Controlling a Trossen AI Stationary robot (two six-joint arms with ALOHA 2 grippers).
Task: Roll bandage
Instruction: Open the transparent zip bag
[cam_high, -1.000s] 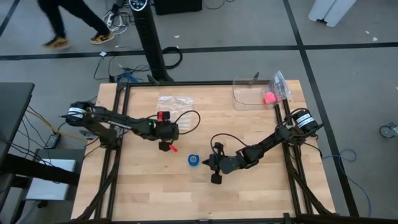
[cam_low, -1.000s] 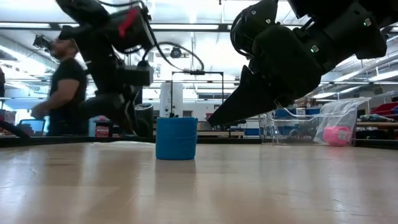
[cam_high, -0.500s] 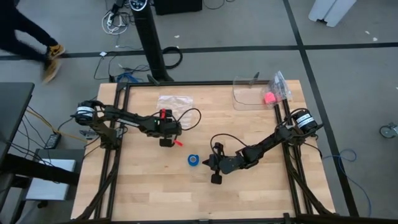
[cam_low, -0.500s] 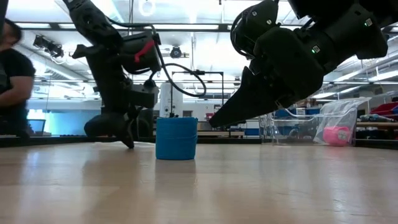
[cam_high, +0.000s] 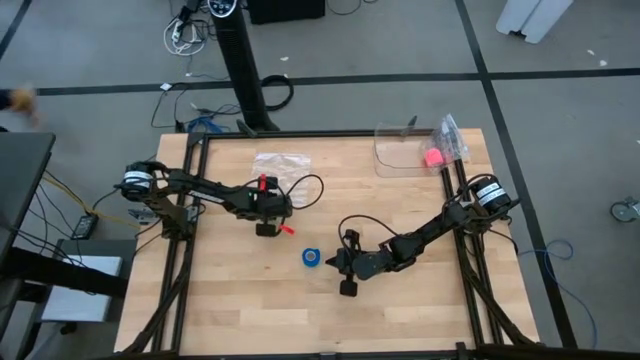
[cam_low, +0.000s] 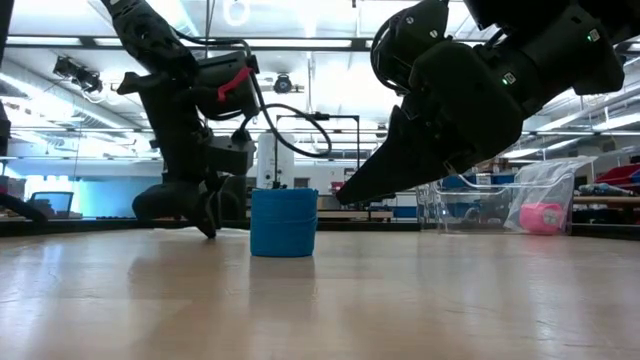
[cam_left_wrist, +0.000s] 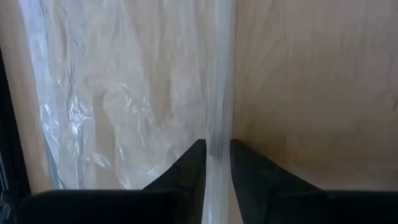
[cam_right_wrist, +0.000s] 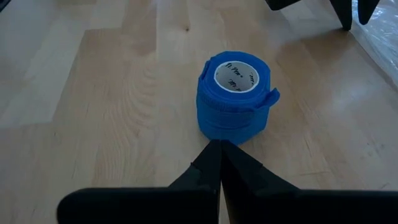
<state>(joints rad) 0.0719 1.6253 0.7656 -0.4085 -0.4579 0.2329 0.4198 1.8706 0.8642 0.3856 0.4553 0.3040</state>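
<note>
Pincer of the left arm (cam_high: 266, 229), seen from above, has swung back toward the clear crinkled plastic bag (cam_high: 281, 165) over the last second and now holds steady. The bright blue cloth bandage (cam_high: 312, 257), coiled into a small hollow roll, stands mid-desk, with the right pincer (cam_high: 338, 264) just beside it. The pale wooden desk (cam_high: 400, 320) shows no loose strip.

At desk height, the bandage (cam_low: 284, 222) stands upright and untouched, unchanged.

From the left wrist, the dark fingers (cam_left_wrist: 189, 163) sit a narrow gap apart, astride the bag's edge (cam_left_wrist: 219, 93); whether they grip it is unclear.

From the right wrist, fingers (cam_right_wrist: 217, 163) are pressed together, empty, tips just short of the roll (cam_right_wrist: 236, 93). Rolling looks finished.
</note>
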